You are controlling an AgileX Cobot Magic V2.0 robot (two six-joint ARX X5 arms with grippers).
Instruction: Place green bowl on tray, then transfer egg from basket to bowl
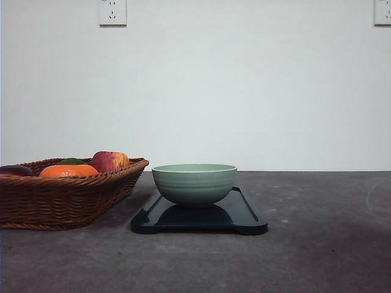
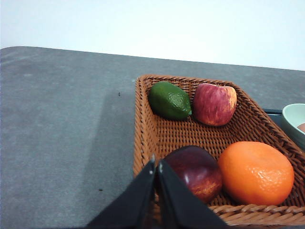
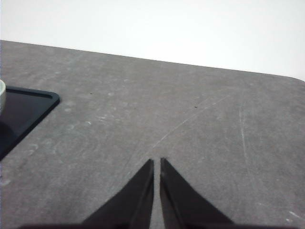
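Observation:
The green bowl (image 1: 194, 183) stands upright on the dark tray (image 1: 247, 217) at the table's middle. In the left wrist view a slice of the bowl (image 2: 294, 117) shows, and a small tan rounded thing (image 2: 301, 127) lies inside it; it looks like the egg, mostly cut off. To the left of the tray sits the wicker basket (image 1: 61, 198). My left gripper (image 2: 156, 162) is shut and empty, just over the basket's near rim (image 2: 143, 124). My right gripper (image 3: 157, 161) is shut and empty above bare table, to the right of the tray's corner (image 3: 28, 109).
The basket holds a green fruit (image 2: 169, 100), a red apple (image 2: 214, 103), a dark red apple (image 2: 196, 171) and an orange (image 2: 256, 172). Grey tabletop (image 3: 200, 129) stretches right of the tray. A white wall stands behind the table.

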